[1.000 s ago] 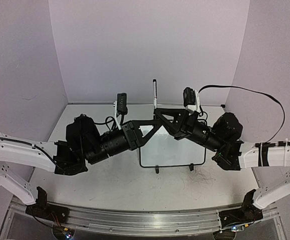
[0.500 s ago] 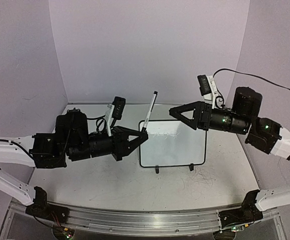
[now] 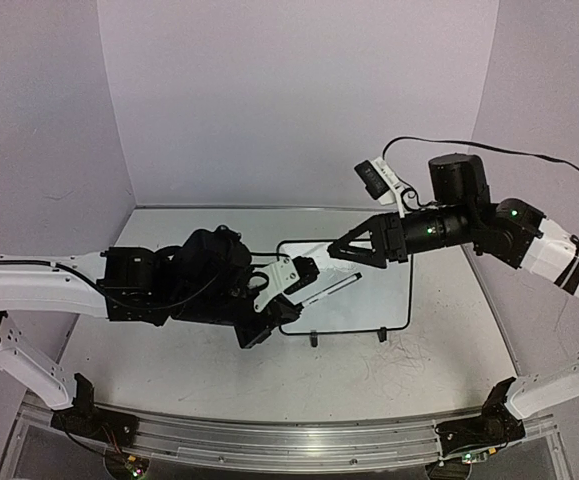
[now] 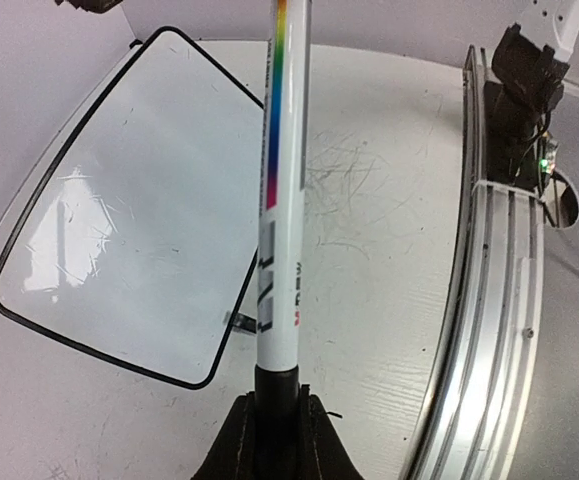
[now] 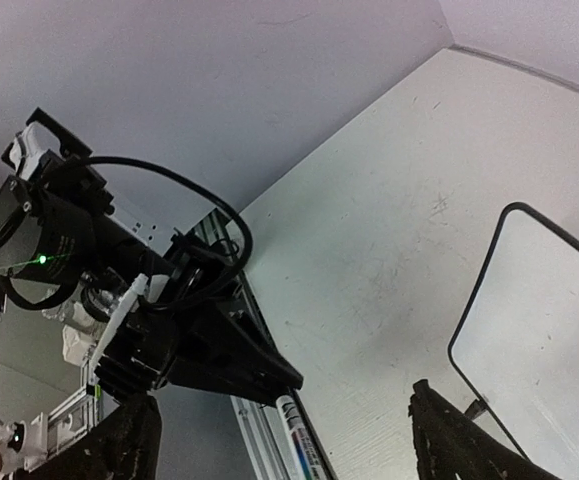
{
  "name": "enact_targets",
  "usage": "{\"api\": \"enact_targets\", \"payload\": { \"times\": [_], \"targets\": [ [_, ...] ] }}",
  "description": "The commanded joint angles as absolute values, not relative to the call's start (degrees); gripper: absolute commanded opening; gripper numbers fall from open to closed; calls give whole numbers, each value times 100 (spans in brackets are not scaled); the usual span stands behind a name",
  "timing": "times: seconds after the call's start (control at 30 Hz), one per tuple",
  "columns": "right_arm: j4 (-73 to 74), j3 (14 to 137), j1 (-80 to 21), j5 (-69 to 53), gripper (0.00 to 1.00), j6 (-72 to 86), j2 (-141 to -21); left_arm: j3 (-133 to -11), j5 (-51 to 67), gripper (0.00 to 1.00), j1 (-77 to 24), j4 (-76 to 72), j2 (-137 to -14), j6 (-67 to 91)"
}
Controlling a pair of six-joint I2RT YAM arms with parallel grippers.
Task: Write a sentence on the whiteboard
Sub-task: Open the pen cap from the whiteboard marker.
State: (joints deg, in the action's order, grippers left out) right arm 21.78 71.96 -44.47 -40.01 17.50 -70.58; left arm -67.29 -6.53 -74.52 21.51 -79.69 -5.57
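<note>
The whiteboard (image 3: pixel 379 300) lies mid-table, a black-framed white panel on small feet; it also appears in the left wrist view (image 4: pixel 119 220) and the right wrist view (image 5: pixel 554 330). The sentence is not in view; the board's face carries only glare and faint scuffs. My left gripper (image 3: pixel 302 283) (image 4: pixel 277 405) is shut on the black end of a white marker (image 3: pixel 334 289) (image 4: pixel 284 200) with a rainbow stripe, held low over the board's left part. My right gripper (image 3: pixel 337 252) (image 5: pixel 279 395) hovers just above that marker (image 5: pixel 297 440), jaws wide apart, touching nothing.
An aluminium rail (image 3: pixel 289 440) (image 4: pixel 489 300) runs along the near table edge. Purple walls close the back and sides. Old scribble marks (image 3: pixel 399 352) stain the tabletop right of the board's feet. A black cable (image 3: pixel 529 180) loops behind the right arm.
The right gripper let go of the upright marker, drew back right, then returned over the board, open. The left gripper tipped the marker from upright to lying low across the board.
</note>
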Motion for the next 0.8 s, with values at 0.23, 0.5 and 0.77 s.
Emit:
{"api": "enact_targets", "payload": {
  "times": [0.23, 0.5, 0.77],
  "targets": [
    [2406, 6901, -4456, -4271, 74, 1369, -7509, -6651, -768, 0, -7427, 1933, -7940, -1153],
    [1875, 6459, -4707, -4414, 69, 1639, -7434, -6574, -607, 0, -7287, 1760, -7823, -1084],
    [1551, 6381, -4936, -4524, 54, 1743, -7547, -6540, -28, 0, -6987, 1760, -7819, -974]
  ]
}}
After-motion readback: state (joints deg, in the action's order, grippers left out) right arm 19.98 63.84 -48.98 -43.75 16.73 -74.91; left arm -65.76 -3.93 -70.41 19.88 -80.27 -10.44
